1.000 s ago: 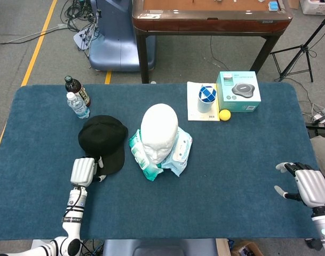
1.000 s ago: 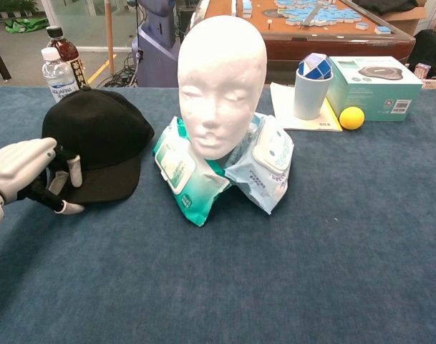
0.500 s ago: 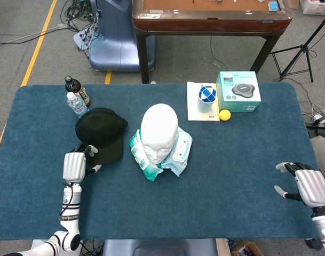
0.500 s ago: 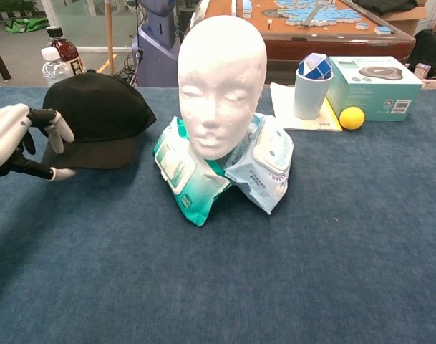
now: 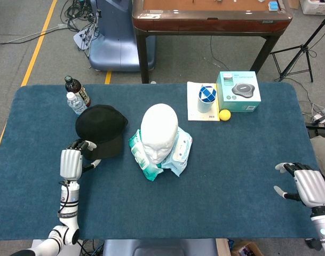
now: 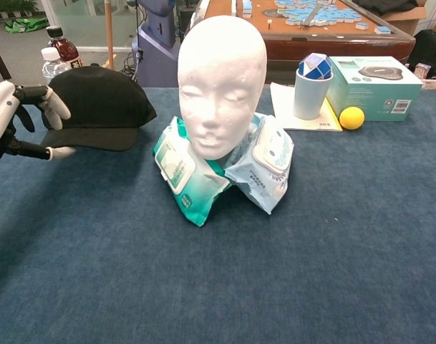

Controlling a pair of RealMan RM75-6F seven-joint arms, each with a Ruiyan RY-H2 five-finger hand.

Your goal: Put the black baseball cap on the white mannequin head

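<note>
Left hand pinches brim of black baseball cap, held above surface at 9 o'clock of white mannequin head. Right hand idle, fingers spread, empty. Risk: thin brim pinch slips; cap drops or knocks head over.

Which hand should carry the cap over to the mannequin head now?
Left. The left hand already holds the black cap by its brim, close beside the mannequin head. The right hand rests far off, holding nothing.
</note>
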